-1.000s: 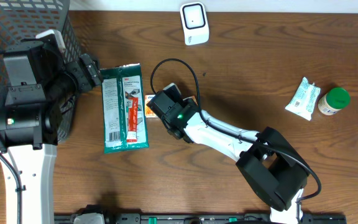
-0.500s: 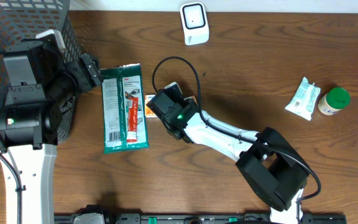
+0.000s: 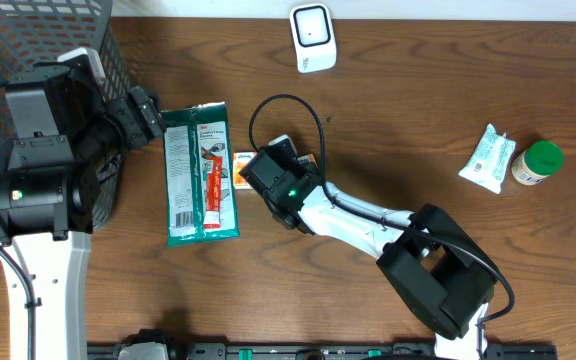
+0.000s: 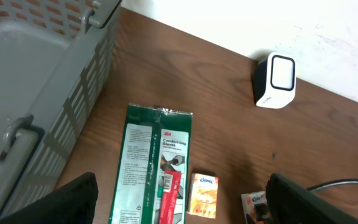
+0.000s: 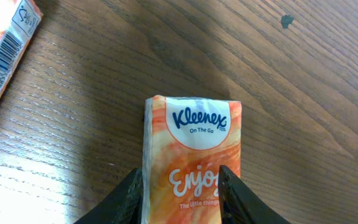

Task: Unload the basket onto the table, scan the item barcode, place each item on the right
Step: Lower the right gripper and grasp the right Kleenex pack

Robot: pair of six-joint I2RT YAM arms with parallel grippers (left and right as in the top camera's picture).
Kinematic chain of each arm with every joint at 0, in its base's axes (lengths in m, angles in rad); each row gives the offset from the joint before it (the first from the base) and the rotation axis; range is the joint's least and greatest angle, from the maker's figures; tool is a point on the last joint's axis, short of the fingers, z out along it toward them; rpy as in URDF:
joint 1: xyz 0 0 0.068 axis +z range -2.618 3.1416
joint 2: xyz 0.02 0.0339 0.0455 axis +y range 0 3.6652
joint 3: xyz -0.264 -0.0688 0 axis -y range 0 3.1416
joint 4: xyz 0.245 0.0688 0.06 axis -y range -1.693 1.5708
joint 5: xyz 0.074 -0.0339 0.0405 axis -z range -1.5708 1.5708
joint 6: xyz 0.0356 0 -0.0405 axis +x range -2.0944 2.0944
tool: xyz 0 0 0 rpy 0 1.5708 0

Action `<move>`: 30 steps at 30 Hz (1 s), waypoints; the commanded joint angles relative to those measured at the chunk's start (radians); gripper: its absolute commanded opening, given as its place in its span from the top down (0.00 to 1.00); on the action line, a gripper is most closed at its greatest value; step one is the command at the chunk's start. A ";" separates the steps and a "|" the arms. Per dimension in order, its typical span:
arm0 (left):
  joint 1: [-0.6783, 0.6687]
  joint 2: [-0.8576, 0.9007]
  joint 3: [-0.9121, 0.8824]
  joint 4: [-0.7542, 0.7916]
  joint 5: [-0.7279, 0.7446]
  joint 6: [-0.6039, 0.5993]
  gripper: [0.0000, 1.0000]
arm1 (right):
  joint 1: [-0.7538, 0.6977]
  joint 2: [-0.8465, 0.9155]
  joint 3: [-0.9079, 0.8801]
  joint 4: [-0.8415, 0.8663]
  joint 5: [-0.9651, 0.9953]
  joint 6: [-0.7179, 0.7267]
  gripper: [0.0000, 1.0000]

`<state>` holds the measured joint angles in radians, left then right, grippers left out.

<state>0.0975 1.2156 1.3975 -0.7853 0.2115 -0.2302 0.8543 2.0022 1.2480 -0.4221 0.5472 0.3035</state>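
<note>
Orange tissue pack [image 5: 192,134] in right end effector [image 5: 181,177].

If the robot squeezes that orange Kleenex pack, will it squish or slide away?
It will probably squish a little. The Kleenex pack looks like soft tissues in thin wrap, so it should give between the right gripper fingers at its sides. It is likely very light, so its wrap might slip on the smooth wooden table. It lies flat, so it shouldn't roll.

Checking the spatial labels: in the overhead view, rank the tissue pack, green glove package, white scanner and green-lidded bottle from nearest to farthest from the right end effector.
From the right end effector:
1. tissue pack, between its fingers.
2. green glove package, next to it, image left.
3. white scanner, top centre.
4. green-lidded bottle, far right edge.
</note>
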 commanded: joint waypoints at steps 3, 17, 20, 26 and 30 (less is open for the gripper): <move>0.005 -0.001 0.005 0.000 0.006 0.012 0.13 | -0.006 0.014 -0.018 0.004 0.031 0.014 0.66; 0.005 -0.001 0.005 0.000 0.006 0.012 0.13 | -0.003 0.014 -0.022 -0.027 0.091 -0.121 0.58; 0.005 -0.001 0.005 0.000 0.006 0.012 0.13 | -0.002 0.014 -0.022 -0.034 0.092 -0.167 0.58; 0.005 -0.001 0.005 0.000 0.006 0.012 0.13 | -0.002 0.014 -0.022 -0.005 -0.020 -0.166 0.59; 0.005 -0.001 0.005 0.000 0.006 0.012 0.13 | -0.003 0.014 -0.022 0.011 -0.047 -0.163 0.62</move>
<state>0.0975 1.2156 1.3975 -0.7853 0.2111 -0.2302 0.8543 2.0022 1.2339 -0.4175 0.5308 0.1486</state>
